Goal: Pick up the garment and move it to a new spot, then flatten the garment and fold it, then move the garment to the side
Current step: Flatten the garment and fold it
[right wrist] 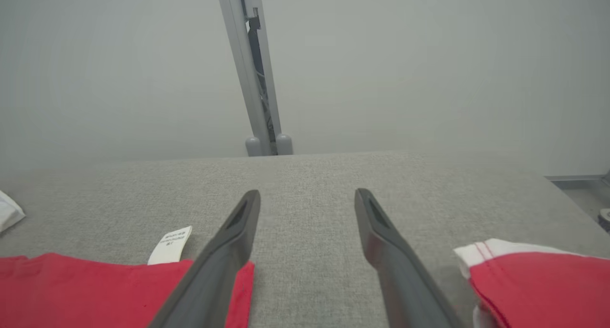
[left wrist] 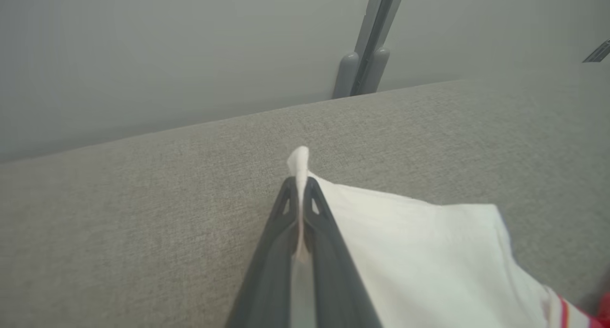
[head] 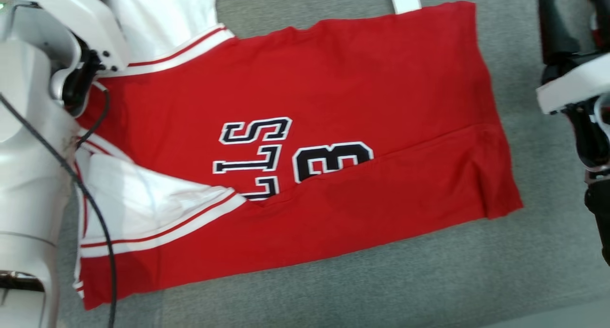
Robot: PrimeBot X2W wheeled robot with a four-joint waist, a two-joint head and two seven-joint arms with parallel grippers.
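Left tool [left wrist: 300, 190]: you are pinching the white sleeve edge of the jersey [head: 362, 89], likely for folding it inward. Right tool [right wrist: 307, 197]: hanging wide open, empty. Jersey: lying partly folded across the bench [head: 524, 271].

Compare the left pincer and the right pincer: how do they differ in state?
The left pincer is shut, while the right pincer stands open. The left pincer pinches a white fold of the garment; the right pincer holds nothing, with the grey surface bare in its gap. Both are dark and slender.
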